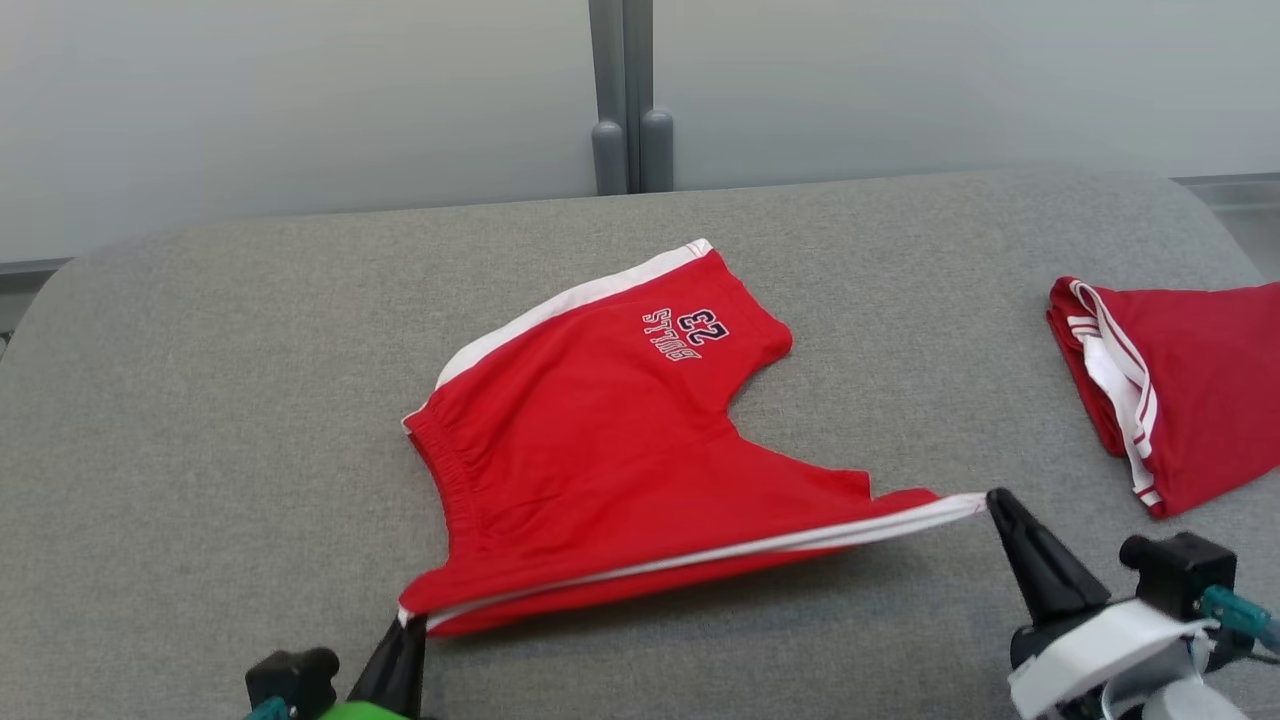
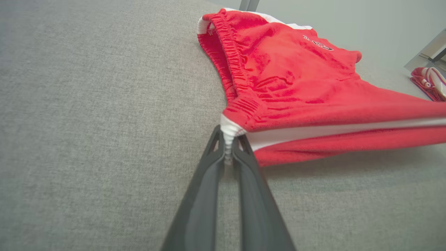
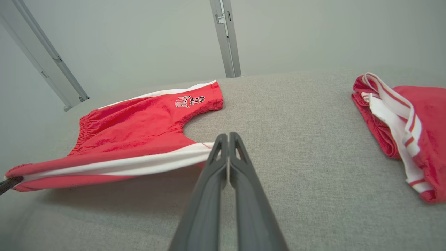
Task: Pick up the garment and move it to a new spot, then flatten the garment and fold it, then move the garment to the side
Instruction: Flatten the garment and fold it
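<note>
Grey surface (image 1: 200,400) carried red shorts (image 1: 600,440) marked "BULLS 23"; left fingers (image 2: 220,153) and right fingers (image 3: 225,155) clamped their near white-striped edge.

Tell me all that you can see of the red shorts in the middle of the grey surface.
The red shorts look like soft knit fabric, with a gathered waistband, white side stripes and a "23" print on the far leg. The far part rests on the grey surface. The near edge hangs lifted and taut between the left gripper, shut on the waistband corner, and the right gripper, shut on the hem corner.
</note>
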Tool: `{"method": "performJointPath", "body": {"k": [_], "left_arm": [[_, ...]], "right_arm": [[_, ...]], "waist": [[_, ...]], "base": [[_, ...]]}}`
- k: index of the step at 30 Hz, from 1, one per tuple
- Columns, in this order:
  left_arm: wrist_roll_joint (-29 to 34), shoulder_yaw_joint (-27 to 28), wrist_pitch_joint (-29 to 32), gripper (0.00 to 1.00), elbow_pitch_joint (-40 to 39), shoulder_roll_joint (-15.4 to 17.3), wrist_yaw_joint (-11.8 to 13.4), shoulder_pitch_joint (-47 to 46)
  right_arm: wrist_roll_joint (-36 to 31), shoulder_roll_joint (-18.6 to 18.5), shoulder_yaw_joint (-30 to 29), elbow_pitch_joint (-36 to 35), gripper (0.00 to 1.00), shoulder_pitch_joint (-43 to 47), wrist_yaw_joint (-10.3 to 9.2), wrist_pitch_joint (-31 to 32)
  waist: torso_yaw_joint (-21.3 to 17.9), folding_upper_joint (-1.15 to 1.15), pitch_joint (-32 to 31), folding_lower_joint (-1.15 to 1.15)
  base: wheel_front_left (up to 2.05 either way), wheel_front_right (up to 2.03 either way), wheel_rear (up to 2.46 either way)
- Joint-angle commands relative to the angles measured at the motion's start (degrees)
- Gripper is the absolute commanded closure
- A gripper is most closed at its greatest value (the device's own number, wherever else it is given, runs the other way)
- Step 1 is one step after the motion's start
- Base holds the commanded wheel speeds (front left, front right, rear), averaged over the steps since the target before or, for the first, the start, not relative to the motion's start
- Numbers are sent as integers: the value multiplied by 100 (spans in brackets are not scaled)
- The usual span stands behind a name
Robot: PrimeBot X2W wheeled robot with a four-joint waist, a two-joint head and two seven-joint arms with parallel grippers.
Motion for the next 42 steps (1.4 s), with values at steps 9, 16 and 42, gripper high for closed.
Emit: {"method": "performJointPath", "body": {"k": [9,16,42], "left_arm": [[-516,-478,3,100,-564,116,67,-1352],[-676,-542,3,100,-133,-132,66,-2435],[-1234,-1102,3,0,-281,-288,272,-3845]], "right_arm": [[-739,172,-198,664,100,-2105,-63,205],[-1198,333,-116,1761,100,-3831,-62,417],[-1348,277,646,4230,0,-6516,-62,284]], "waist": [[412,0,1103,1],[785,0,2001,1],[1535,0,3249,1]], "base": [[0,0,0],[0,0,0],[0,0,0]]}}
